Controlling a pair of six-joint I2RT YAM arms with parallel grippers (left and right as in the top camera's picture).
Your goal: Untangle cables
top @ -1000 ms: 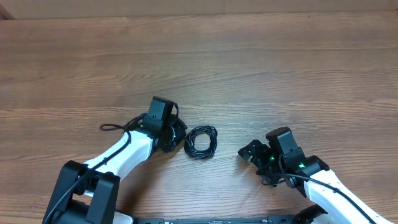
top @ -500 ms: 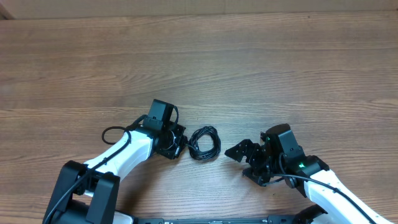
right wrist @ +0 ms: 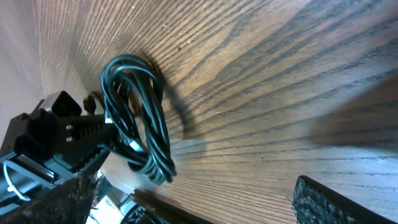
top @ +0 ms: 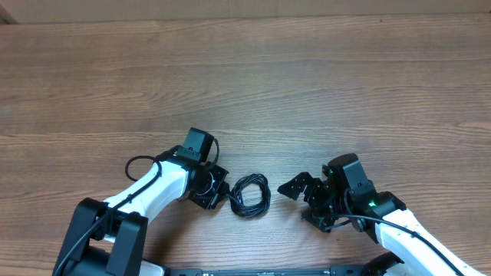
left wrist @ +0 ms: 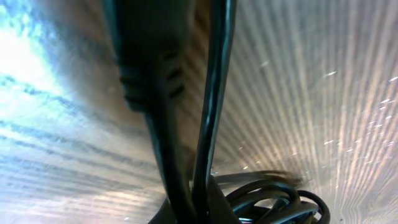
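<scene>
Overhead and wrist views, two arms at a wooden table [top: 307, 92].

The left gripper [top: 216, 192] has its fingers pressed together. We read it as pinching a strand of the cables [top: 238, 199] at the left edge of their coil. In the right wrist view, its black tip meets the coil's left side. The right gripper [top: 304, 202] is spread wide and holds nothing. It points toward the coil from the right, near it but apart. In its own wrist view, one finger [right wrist: 74, 202] shows at the lower left corner and the other at the lower right, with bare wood between them.

The cables lie as a small, bunched black coil on the table near its front edge, between the two grippers. Several loops overlap, and we cannot tell how many cords make them up.

The table is brown wood-grain laminate, glossy enough to throw streaks of glare in both wrist views. Of the room, we see only a pale strip beyond the table's far edge.

The left wrist view is very close and blurred. A dark strand and a ribbed plug sleeve [left wrist: 149, 74] fill the frame, with part of the coil at the bottom. From overhead, the left gripper's fingertips show at the coil's left edge. Both arms are cut off at the lower edge.
</scene>
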